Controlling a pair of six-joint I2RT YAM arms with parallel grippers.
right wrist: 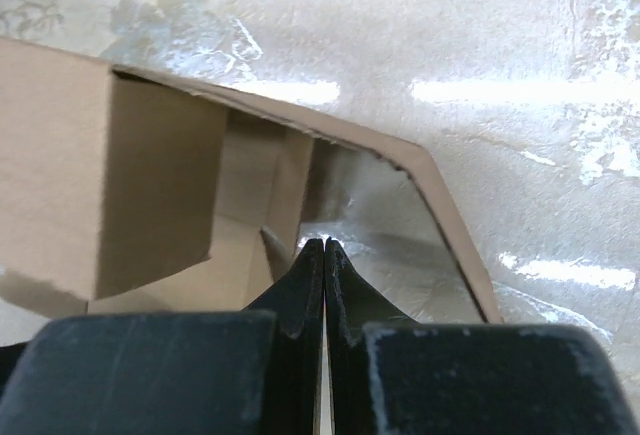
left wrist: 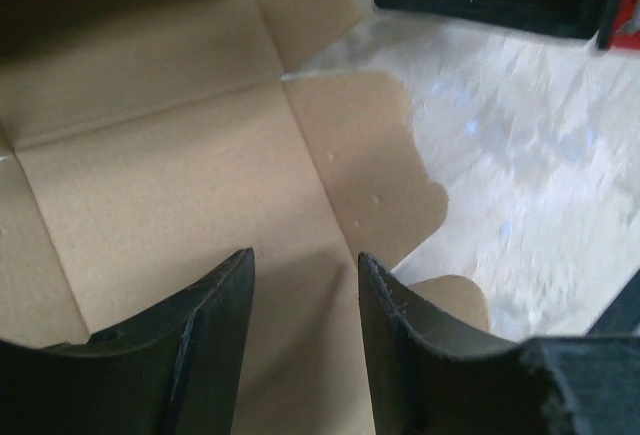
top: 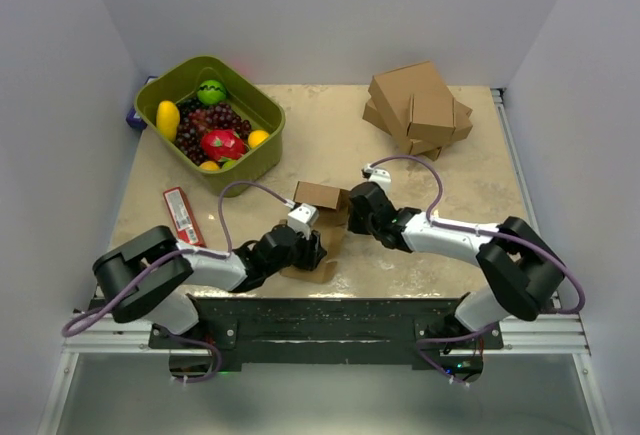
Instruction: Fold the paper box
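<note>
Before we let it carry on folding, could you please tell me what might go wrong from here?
1. The right hand is shut, tips inside the half-raised box; pushing could crush a wall rather than fold it.
2. The left hand is open over a flat panel, so the box may slide on the glossy table, perhaps towards the near edge.

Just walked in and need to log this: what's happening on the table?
Two robot arms are folding the paper box at the near edge of the table. The left tool hovers open over its flat creased panels. The right tool is shut at a raised wall; whether it pinches cardboard is unclear.
</note>
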